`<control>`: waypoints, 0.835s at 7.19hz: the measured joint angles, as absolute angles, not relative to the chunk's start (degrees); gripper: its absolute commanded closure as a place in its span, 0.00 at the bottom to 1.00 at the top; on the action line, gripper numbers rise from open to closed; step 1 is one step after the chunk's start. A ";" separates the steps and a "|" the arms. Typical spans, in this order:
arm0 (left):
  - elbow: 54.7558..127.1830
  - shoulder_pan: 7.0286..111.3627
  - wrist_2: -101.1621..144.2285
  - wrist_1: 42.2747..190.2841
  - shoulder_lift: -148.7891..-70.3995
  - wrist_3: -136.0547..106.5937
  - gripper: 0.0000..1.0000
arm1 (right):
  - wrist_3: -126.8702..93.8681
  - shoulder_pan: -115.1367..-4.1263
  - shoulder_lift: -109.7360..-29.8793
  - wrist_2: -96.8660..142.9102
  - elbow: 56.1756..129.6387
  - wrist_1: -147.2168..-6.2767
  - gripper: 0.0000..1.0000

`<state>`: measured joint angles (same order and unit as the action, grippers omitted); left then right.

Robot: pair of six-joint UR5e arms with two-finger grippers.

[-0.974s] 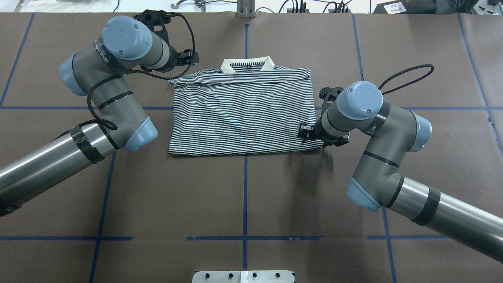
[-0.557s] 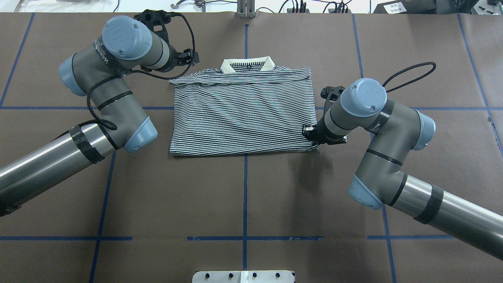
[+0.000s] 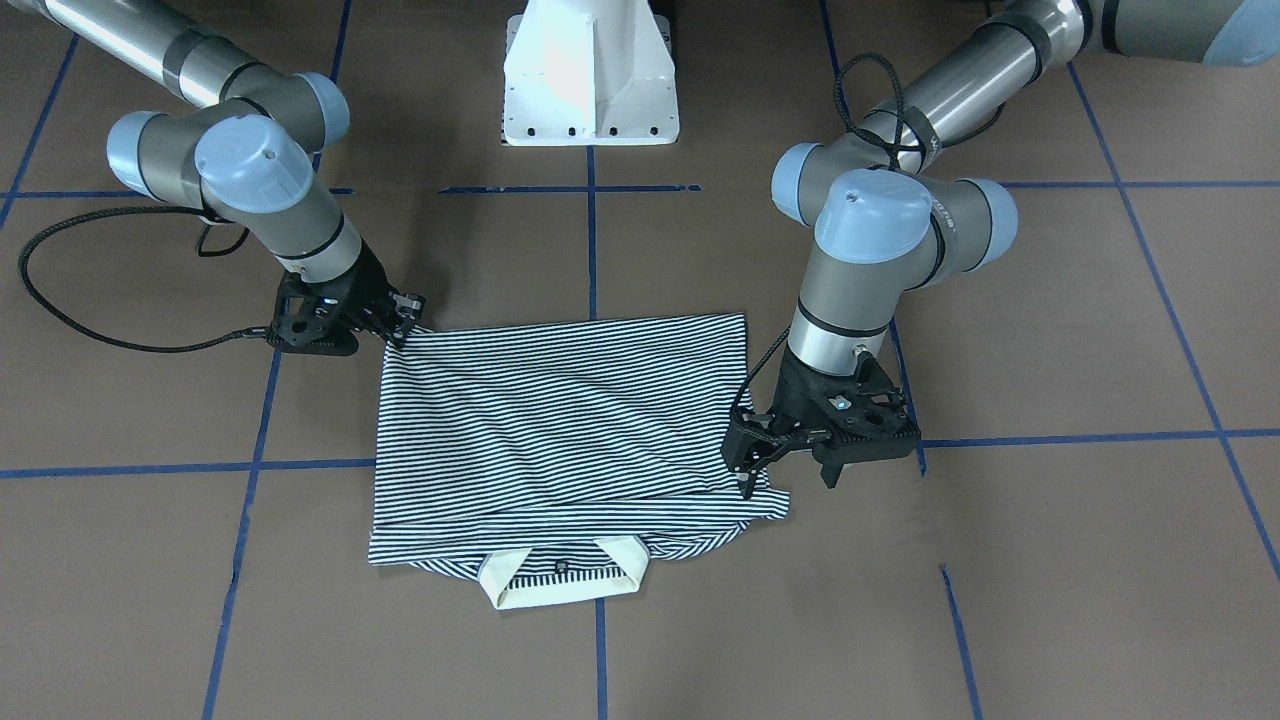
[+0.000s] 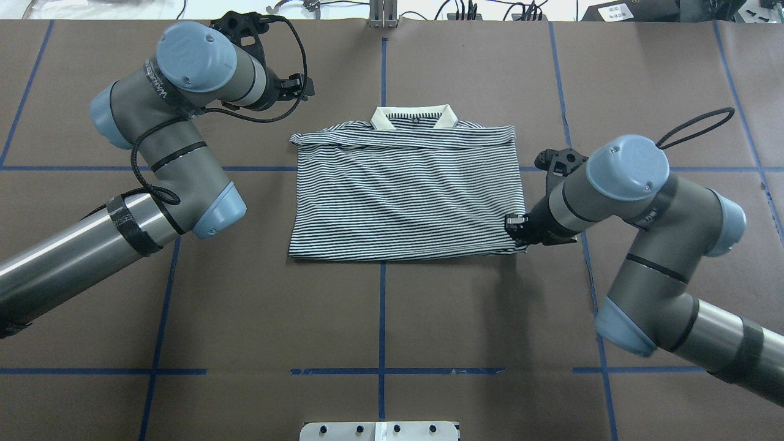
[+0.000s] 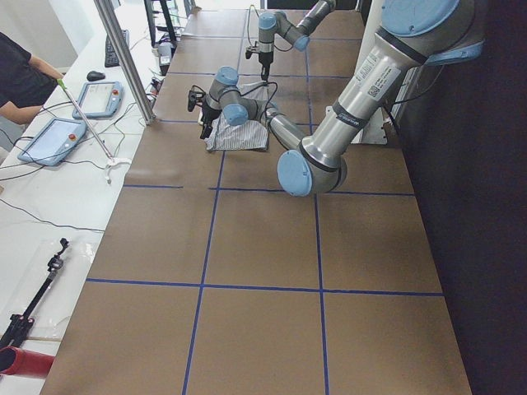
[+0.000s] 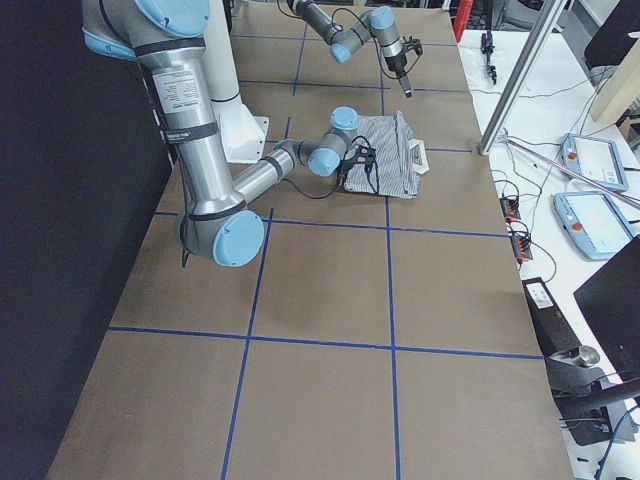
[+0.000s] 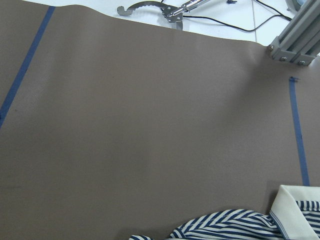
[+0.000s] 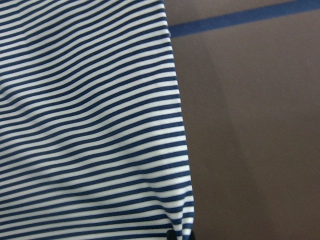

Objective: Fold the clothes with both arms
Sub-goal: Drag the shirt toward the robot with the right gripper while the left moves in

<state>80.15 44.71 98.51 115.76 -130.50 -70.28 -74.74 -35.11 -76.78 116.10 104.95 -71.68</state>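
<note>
Folded navy-and-white striped polo shirt (image 4: 404,190) lies central on the brown counter (image 4: 459,318), white collar (image 4: 386,119) toward the far edge. Black right end effector (image 4: 514,224) clenches its hem corner, dragging the whole shirt across the counter, while black left end effector (image 3: 787,485) hovers released.

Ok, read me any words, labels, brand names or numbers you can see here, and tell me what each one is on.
No text reads clearly.
Black band on the left arm: white lettering, too blurred.
White sticker on that arm: too small.
White sticker on the right arm: too small.
White label beyond the table's far edge: too small.
The polo shirt: no legible print.
</note>
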 measured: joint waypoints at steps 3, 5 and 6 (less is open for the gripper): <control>82.87 44.09 98.53 114.10 -130.20 -70.33 0.00 | -80.91 -22.39 -89.45 116.82 118.85 -71.14 1.00; 83.76 43.25 98.55 113.40 -130.11 -70.39 0.00 | -85.05 -14.37 -91.22 116.67 122.11 -70.97 0.00; 83.92 42.70 98.58 113.27 -130.05 -70.40 0.00 | -85.77 -12.65 -91.41 116.62 123.09 -70.94 0.00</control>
